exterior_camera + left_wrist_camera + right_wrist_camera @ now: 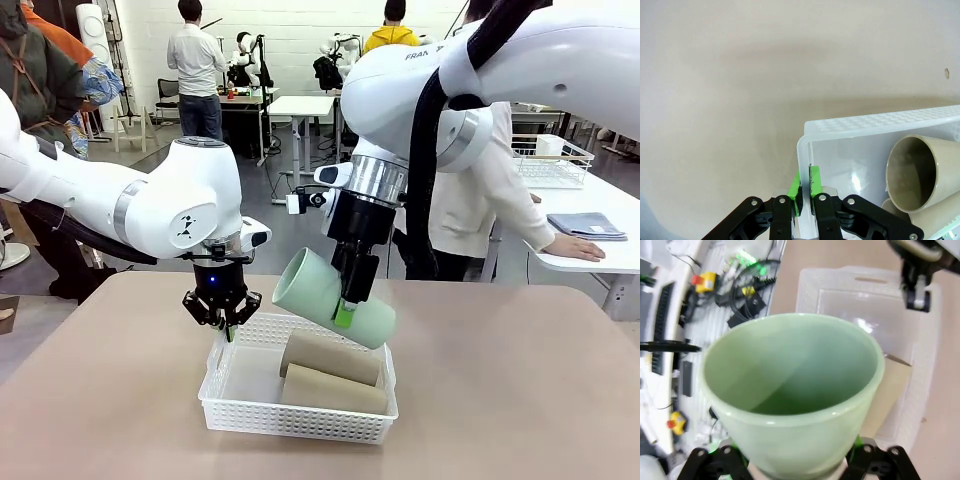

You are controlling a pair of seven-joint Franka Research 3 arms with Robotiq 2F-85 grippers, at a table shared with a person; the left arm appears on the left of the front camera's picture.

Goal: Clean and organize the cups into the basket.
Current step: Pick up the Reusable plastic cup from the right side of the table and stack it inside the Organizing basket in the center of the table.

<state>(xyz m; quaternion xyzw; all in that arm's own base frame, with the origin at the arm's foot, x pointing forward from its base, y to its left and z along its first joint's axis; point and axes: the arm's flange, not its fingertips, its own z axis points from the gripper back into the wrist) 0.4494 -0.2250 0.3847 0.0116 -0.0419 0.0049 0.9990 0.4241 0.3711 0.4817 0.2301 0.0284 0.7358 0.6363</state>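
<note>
The white lattice basket [300, 425] stands on the tan table, and two kraft brown cups [330, 357] [335, 390] lie on their sides in it. My right gripper [345, 315] is shut on the pale mint green cup [310, 290], which hangs tilted just above the basket's far right part. Seen from the right wrist, the green cup [790, 385] hides most of the right gripper [795, 470]; beyond it are the basket [865, 277] and a brown cup [890, 385]. My left gripper [228, 328] [804, 172] is pinched on the basket's rim [880, 120] near its far left corner, well to the left of the brown cups [912, 172].
A person leans on a white table [620, 255] at the far right, which carries a wire mesh basket [550, 160] and a folded grey cloth [585, 225]. Bare tan tabletop [120, 400] surrounds the basket. Other people stand farther back.
</note>
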